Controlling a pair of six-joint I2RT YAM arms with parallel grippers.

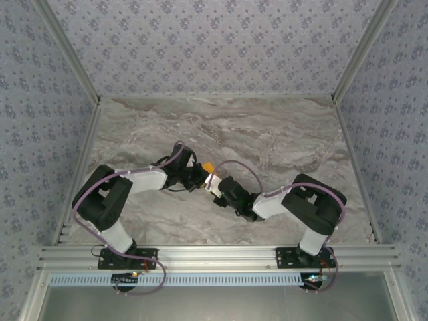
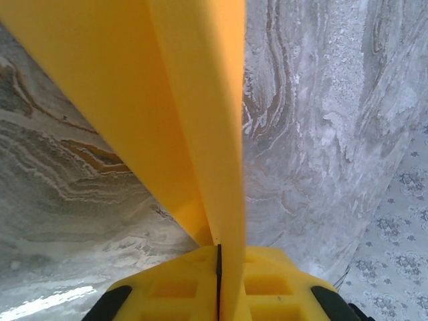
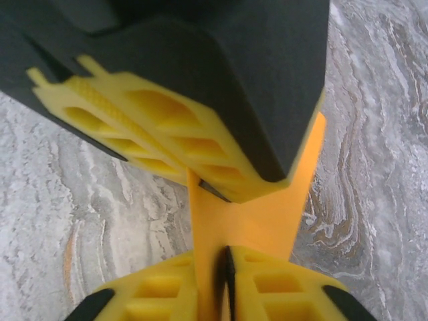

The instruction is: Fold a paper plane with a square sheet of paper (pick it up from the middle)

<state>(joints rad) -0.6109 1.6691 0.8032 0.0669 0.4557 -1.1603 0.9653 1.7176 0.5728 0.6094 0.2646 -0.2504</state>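
Note:
The square sheet of paper (image 1: 210, 168) is folded bright orange and held above the marble table (image 1: 281, 134) between both arms at mid-table. My left gripper (image 2: 219, 253) is shut on one end of it. The paper (image 2: 174, 100) rises from those jaws as a long folded strip with a crease. My right gripper (image 3: 224, 257) is shut on the other end of the paper (image 3: 267, 214). Facing it, the left gripper's yellow fingers (image 3: 147, 120) clamp the same strip just above. From overhead, the left gripper (image 1: 199, 177) and the right gripper (image 1: 218, 185) meet tip to tip.
Patterned walls (image 1: 200, 40) enclose the table on the left, back and right. An aluminium rail (image 1: 214, 255) runs along the near edge, with both arm bases bolted to it. Bare marble lies behind and beside the arms.

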